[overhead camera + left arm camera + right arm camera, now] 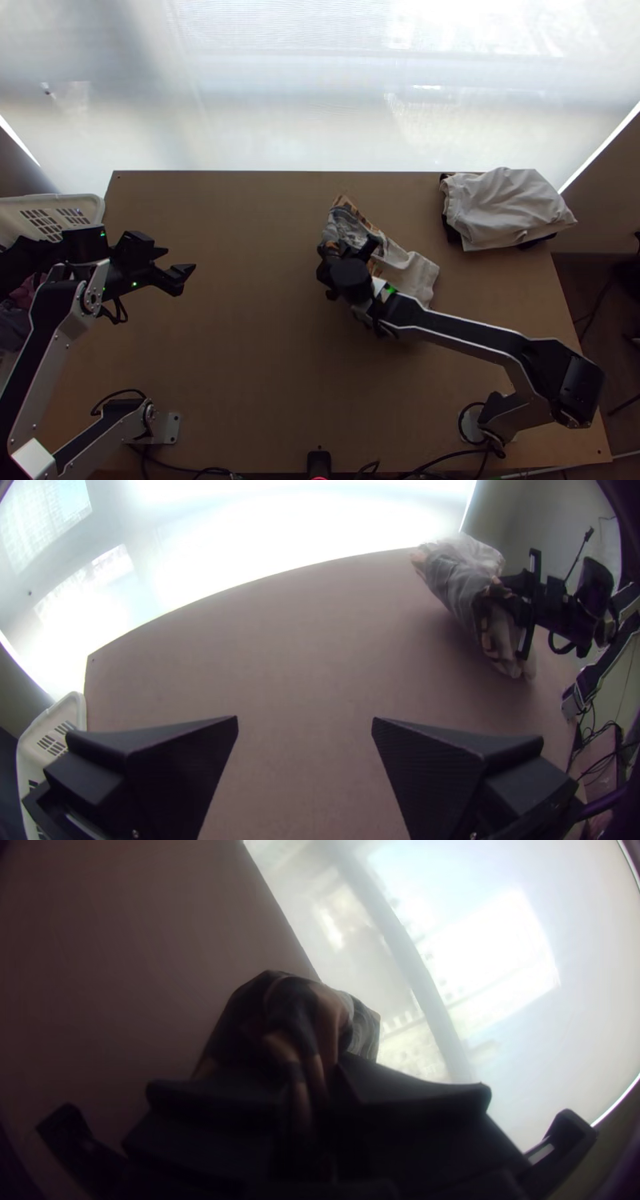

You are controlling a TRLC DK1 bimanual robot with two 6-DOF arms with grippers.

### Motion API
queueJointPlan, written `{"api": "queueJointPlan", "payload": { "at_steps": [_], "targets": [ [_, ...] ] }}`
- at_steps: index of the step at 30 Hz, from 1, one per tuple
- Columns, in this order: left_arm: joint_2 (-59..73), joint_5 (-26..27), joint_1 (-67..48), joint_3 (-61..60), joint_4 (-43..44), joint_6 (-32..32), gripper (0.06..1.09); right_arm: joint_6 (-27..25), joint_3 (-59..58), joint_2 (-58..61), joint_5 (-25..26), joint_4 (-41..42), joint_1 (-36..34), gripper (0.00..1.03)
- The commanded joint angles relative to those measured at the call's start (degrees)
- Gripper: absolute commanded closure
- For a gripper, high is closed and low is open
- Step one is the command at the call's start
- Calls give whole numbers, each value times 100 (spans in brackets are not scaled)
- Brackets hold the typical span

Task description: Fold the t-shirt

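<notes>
You have the t-shirt (410, 274) lifted above the table (240, 320), right of the middle and towards the far side, bunched rather than spread, and your right gripper (317, 1081) is pinched shut on a gathered part of it near its left side. Your left gripper (305, 719) stands open and empty over the left of the table, well apart from the cloth. The likeliest trouble is in that pinch: it seems to take in a crumpled bunch rather than one clean edge, so if you pull or lift higher, the whole lump may come along, twisted, instead of opening out. With one gripper on the cloth, nothing holds the other end, and a move could simply swing it about; a shallow bite could also let folds slip out. If you swing it far to the right, it could brush the folded pile (508, 210) at the far right corner and shift its top layer. As for direction, the long axis of the t-shirt runs slantwise, from far left to near right: the patterned end points to the far edge, the pale end to the near right, and you cannot tell from the folds which end is the collar
</notes>
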Motion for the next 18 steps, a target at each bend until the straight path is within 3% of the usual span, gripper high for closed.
{"api": "queueJointPlan", "payload": {
  "at_steps": [1,18],
  "targets": [
    [119,-64,-5,86,-7,-79,11,377,694,-195,-385,-488,-539,100],
    [304,-424,-14,324,-227,-220,11,843,2347,447,-851,-444,-1470,100]
  ]
}}
